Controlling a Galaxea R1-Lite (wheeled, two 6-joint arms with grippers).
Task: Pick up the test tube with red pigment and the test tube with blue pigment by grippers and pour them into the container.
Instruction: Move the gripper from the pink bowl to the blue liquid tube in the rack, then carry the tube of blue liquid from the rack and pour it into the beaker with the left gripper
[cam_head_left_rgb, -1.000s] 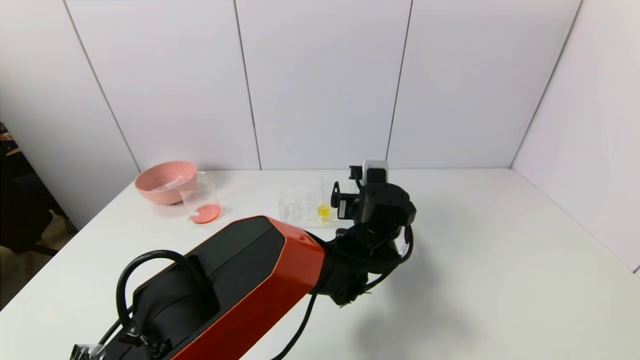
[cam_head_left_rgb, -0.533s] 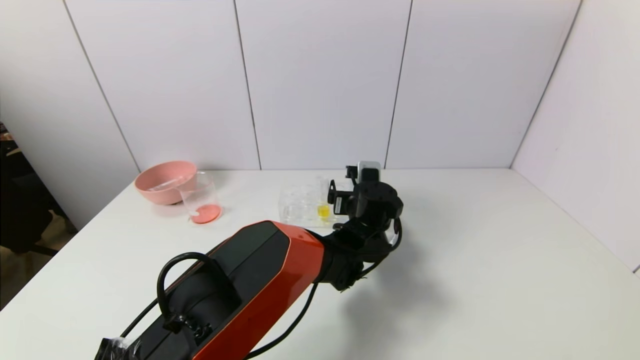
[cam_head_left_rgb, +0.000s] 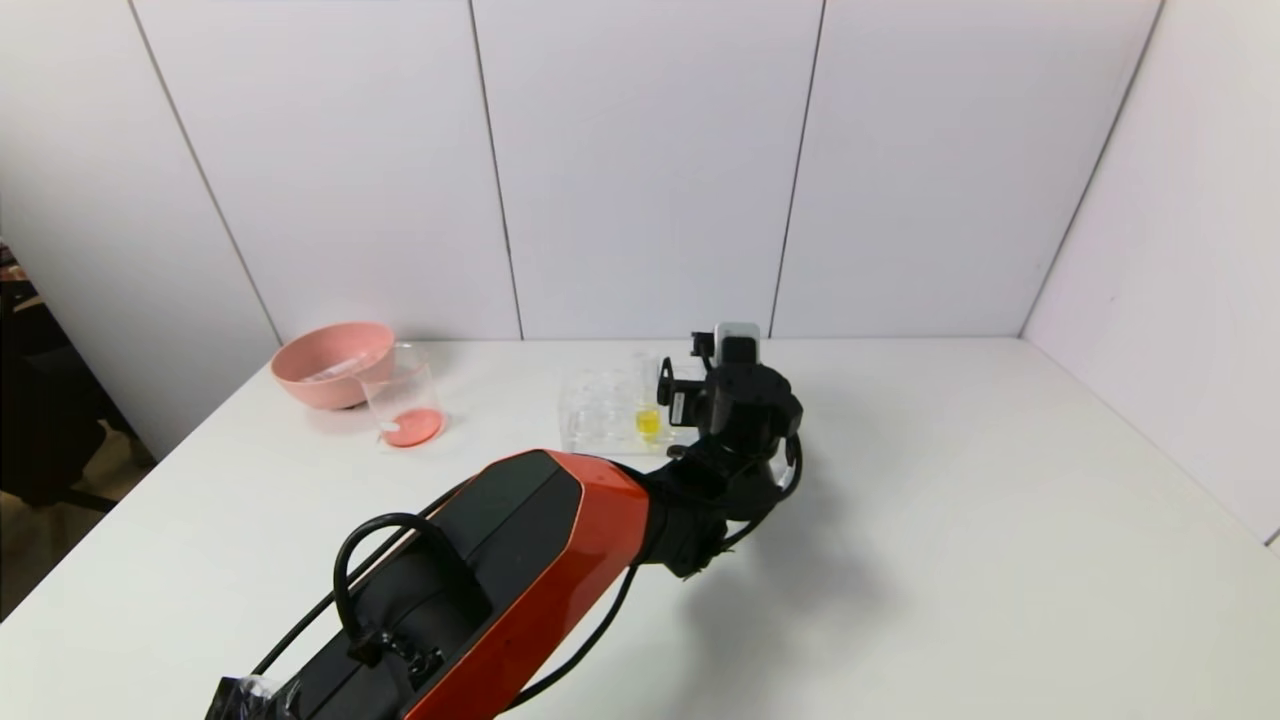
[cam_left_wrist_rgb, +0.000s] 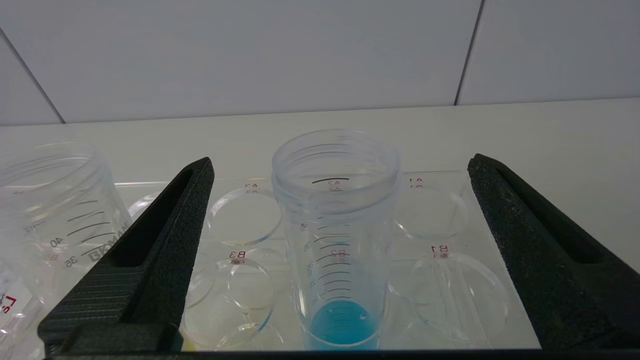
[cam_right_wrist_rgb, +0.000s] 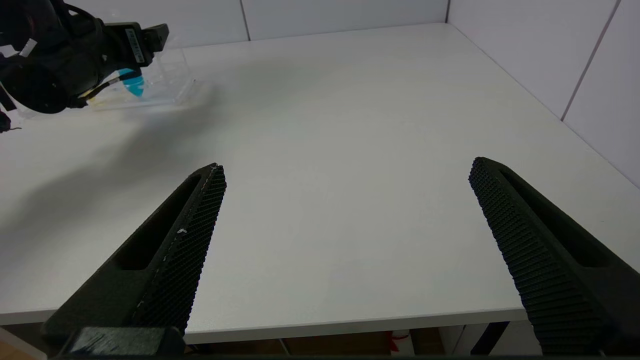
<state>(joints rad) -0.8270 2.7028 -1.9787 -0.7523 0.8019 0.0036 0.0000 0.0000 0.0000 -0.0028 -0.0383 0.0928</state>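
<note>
Item 1: our left gripper (cam_left_wrist_rgb: 340, 250), fingers spread wide apart, one on each side of the test tube with blue pigment (cam_left_wrist_rgb: 340, 240) and touching nothing. The tube stands upright in the clear rack (cam_left_wrist_rgb: 450, 260), open-mouthed, with black graduation lines down its wall and blue liquid at the bottom.

Item 2: rack lettering, red, legible as "B3" and "B1"; the marks by the rear holes are too faint for us to read with certainty.

Item 3: a second clear tube (cam_left_wrist_rgb: 55, 215) beside the left finger, printed with "40", "35" and letters starting "BKM".

Item 4: the container (cam_head_left_rgb: 402, 396), on the white table (cam_head_left_rgb: 1000, 520) just beside the pink bowl (cam_head_left_rgb: 325, 362), well apart from the rack, red liquid covering its base.

Item 5: a yellow-tipped tube (cam_head_left_rgb: 647, 420) in the rack.

Item 6: our right gripper (cam_right_wrist_rgb: 345, 250), fingers wide apart, holding nothing, over the table's near edge.
</note>
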